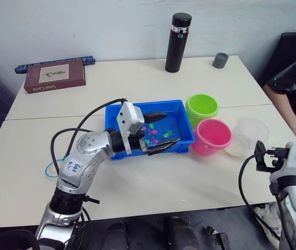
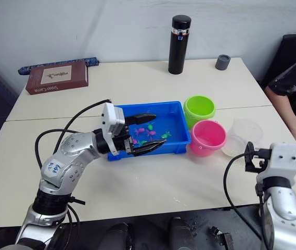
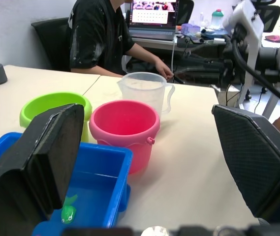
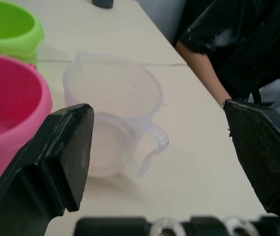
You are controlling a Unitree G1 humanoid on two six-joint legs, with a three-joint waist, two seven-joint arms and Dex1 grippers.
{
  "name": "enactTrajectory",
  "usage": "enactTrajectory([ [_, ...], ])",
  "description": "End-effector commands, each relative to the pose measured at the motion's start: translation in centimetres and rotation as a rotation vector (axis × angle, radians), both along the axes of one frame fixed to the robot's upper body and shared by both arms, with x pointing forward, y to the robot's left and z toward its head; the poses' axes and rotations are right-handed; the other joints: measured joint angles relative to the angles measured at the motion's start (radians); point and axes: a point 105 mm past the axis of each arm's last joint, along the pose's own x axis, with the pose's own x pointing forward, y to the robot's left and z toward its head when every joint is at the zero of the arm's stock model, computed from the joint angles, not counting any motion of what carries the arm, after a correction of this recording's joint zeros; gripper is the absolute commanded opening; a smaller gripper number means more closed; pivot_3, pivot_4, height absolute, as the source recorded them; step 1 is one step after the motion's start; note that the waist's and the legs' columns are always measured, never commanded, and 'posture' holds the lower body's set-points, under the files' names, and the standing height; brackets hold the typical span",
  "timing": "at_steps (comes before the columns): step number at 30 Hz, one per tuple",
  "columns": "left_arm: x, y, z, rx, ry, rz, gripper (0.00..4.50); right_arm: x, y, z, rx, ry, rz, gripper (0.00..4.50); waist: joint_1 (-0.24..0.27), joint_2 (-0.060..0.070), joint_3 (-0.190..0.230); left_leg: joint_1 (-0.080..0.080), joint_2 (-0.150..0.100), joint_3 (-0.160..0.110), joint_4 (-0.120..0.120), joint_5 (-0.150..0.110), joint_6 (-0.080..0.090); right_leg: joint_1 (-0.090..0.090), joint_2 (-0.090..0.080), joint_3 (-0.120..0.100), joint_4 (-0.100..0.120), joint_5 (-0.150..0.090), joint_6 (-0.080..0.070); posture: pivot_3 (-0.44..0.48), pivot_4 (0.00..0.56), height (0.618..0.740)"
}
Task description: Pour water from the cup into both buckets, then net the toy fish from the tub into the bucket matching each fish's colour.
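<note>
Both grippers gape empty; right gripper [image 2: 247, 154] should square up on the cup [image 4: 114, 129] handle; left gripper [image 1: 157, 133] idles over the tub [image 1: 117, 110].

Black flask [image 1: 178, 42], grey cup [image 1: 220, 60], brown book [image 1: 54, 75] at table's back.

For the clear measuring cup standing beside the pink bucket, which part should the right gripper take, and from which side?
Probably the handle: the measuring cup stands upright with its looped handle turned away from the pink bucket, toward the open right gripper. Coming from the table's edge keeps the fingers clear of the bucket; the smooth clear wall looks wider and likelier to slip.
</note>
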Motion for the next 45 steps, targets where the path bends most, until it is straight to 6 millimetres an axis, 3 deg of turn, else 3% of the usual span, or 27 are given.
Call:
enactTrajectory([
  [1, -0.2, -0.1, 0.7, -0.018, -0.025, -0.005, 4.50, -0.4, 0.2, -0.7, -0.005, -0.018, -0.026, 4.43, 0.000, 0.000, 0.000, 0.000, 0.000, 0.000, 0.000, 0.000, 0.000, 0.000, 0.000, 0.000, 0.000, 0.000, 0.000, 0.000, 0.150, 0.740],
  [17, -0.3, 0.1, 0.4, -0.026, -0.020, 0.038, 4.50, 1.1, -3.6, -3.9, 0.199, -0.055, -0.279, 4.43, 0.001, 0.000, 0.000, 0.000, 0.000, 0.000, 0.000, 0.000, 0.000, 0.000, 0.000, 0.000, 0.000, 0.000, 0.000, 0.000, 0.150, 0.740],
  [22, -0.2, 0.2, 0.4, -0.027, -0.022, 0.045, 4.50, 1.2, -3.4, -4.5, 0.268, -0.066, -0.302, 4.43, 0.000, 0.000, 0.000, 0.000, 0.000, 0.000, 0.000, 0.000, 0.000, 0.000, 0.000, 0.000, 0.000, 0.000, 0.000, 0.000, 0.150, 0.740],
  [35, -0.2, 0.4, 0.2, -0.023, -0.027, 0.052, 4.50, 3.3, -0.9, -5.0, 0.490, -0.116, -0.301, 4.43, -0.001, 0.001, 0.000, 0.000, 0.000, 0.000, 0.000, 0.000, 0.000, 0.000, 0.000, 0.000, 0.001, 0.000, 0.000, 0.000, 0.150, 0.740],
  [45, -0.2, 0.5, 0.2, -0.025, -0.029, 0.065, 4.50, 3.6, -2.1, -5.5, 0.564, -0.130, -0.364, 4.43, -0.001, 0.001, 0.000, 0.000, 0.000, 0.000, -0.001, 0.000, 0.000, 0.000, -0.001, 0.000, 0.000, 0.000, 0.000, 0.000, 0.150, 0.740],
])
